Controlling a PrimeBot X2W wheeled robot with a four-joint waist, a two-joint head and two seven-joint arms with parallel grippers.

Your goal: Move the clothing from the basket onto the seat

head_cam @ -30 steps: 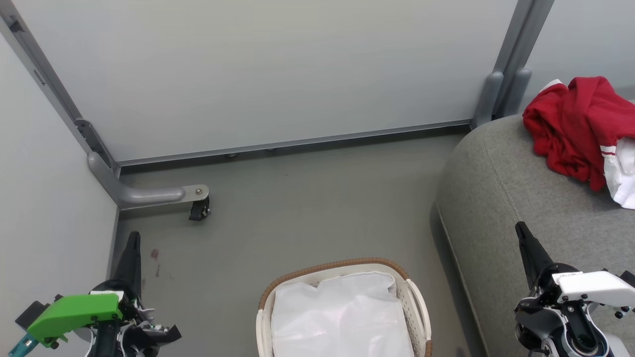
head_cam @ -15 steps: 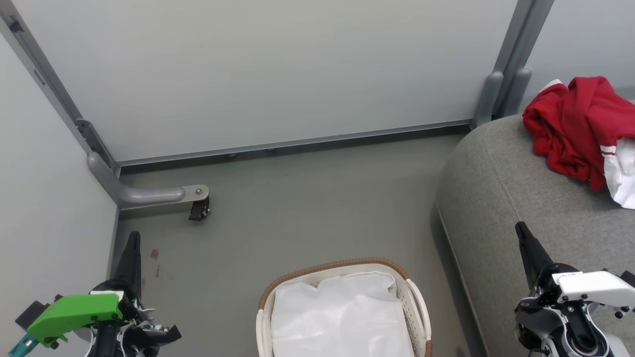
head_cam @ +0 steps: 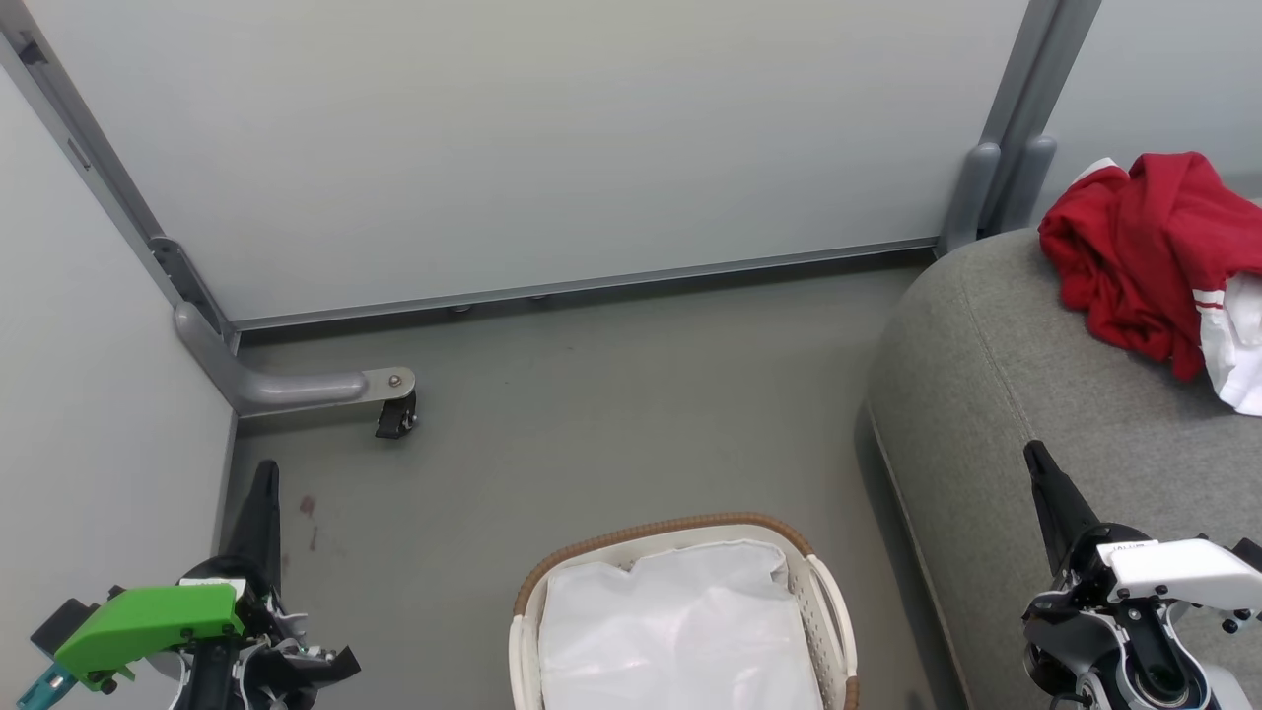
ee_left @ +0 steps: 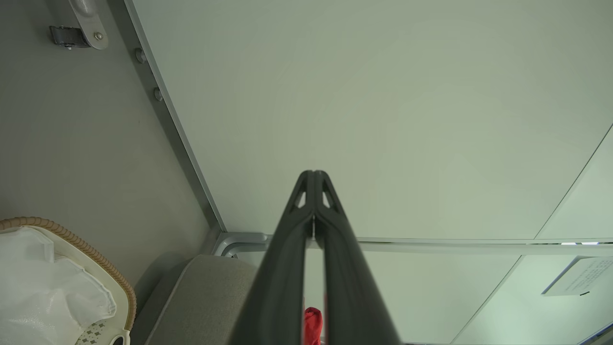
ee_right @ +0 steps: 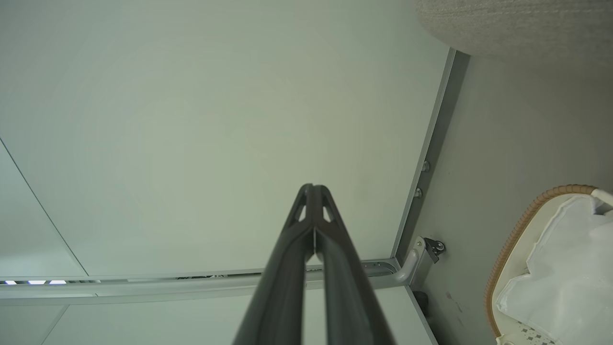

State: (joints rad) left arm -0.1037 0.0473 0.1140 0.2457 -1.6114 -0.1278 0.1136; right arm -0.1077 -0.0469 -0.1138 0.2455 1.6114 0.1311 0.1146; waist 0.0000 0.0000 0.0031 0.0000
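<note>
One laundry basket (head_cam: pixel 651 528) counted at 6 o'clock, one white liner (head_cam: pixel 680 631) in it, one grey sofa (head_cam: pixel 986 394) at 4 o'clock, one red clothing heap (head_cam: pixel 1134 247) at 3 o'clock, garments within not separable, one caster (head_cam: pixel 396 419) at 9 o'clock, two grippers counted, left gripper (head_cam: pixel 264 471) at 8 o'clock, right gripper (head_cam: pixel 1035 456) at 4 o'clock.

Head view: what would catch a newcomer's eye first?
The red clothing heaped on the grey seat at upper right stands out most. At bottom centre, the basket holds a white liner. The left gripper and right gripper sit at the lower corners, fingers shut.
</note>
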